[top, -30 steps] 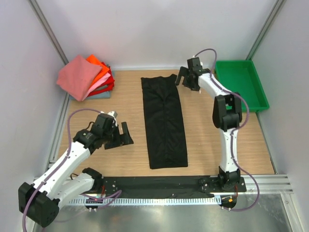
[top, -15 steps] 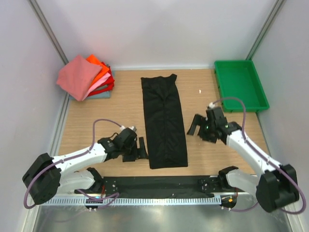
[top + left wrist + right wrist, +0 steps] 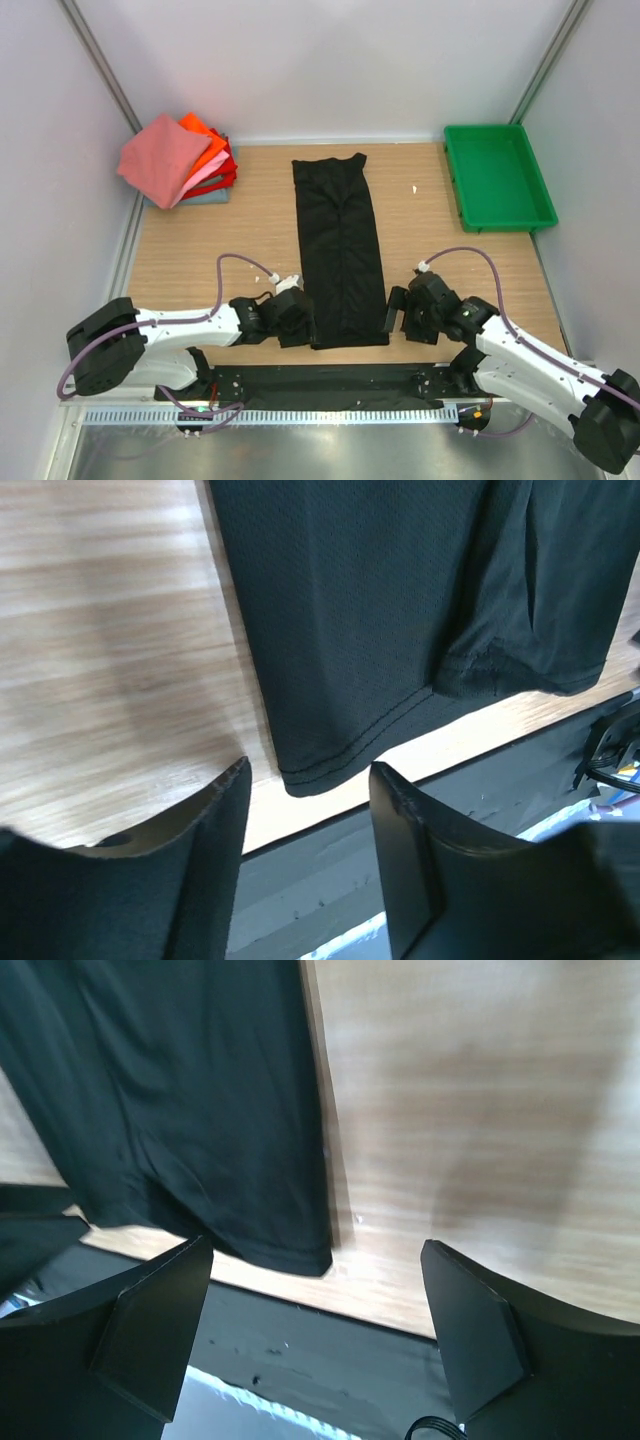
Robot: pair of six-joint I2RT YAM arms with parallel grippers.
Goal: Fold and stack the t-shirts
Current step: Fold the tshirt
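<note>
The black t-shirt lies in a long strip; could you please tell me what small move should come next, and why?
The left gripper and right gripper each hover open at a near hem corner of the black t-shirt, neither gripping cloth yet. So I would probably lower both and close them on those corners.

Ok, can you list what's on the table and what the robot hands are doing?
Middle: black cloth t-shirt, folded into a long strip, lying flat
Far left corner: folded pink, orange and red cloth shirts, stacked
Far right: green plastic tray
Left gripper: open, at the strip's near left corner
Right gripper: open, at its near right corner
</note>
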